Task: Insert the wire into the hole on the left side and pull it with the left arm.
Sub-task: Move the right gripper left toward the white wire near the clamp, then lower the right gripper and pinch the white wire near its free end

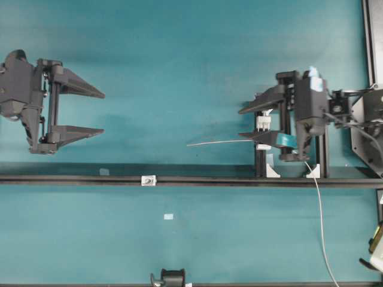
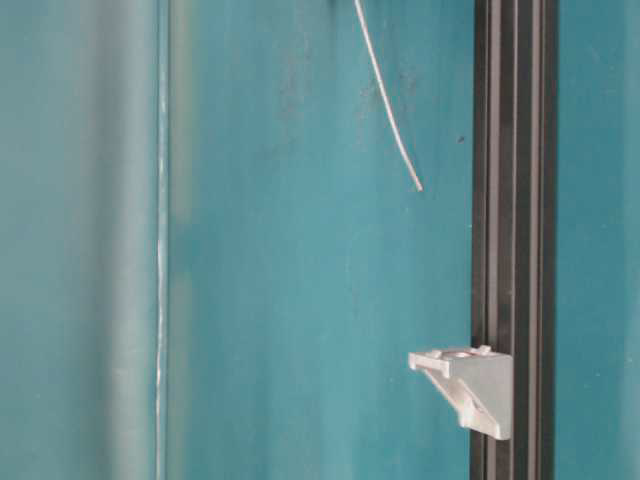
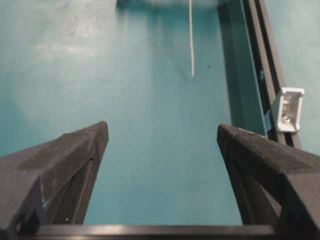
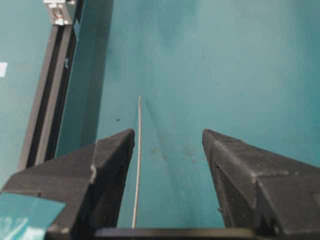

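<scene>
From my remote station I read the overhead view from the left. The left arm (image 1: 103,113) sits at the far left over the bare teal table (image 1: 179,60), its plain black fingers (image 3: 75,155) spread to full width and holding nothing; I judge this a waiting posture, placed ready to catch the wire once it emerges. Next along, the small silver block (image 1: 148,180) carrying the hole sits on the black rail (image 1: 72,179); the hole itself is too small to resolve in the overhead view. A small white tag (image 1: 168,216) lies on the table beyond the rail.

Further right, the free tip of the wire (image 1: 218,142) points leftward, well apart from the block and off the rail line; it is not yet inserted. The wire runs back between the fingers of the right gripper (image 1: 240,123), the one marked with teal tape; in the right wrist view it lies just beside one finger (image 4: 110,160), and the jaws stand wide, so I see no clamped grip. The white clamp block (image 1: 263,122) appears to support the wire; its tail trails toward the table's near edge.
</scene>
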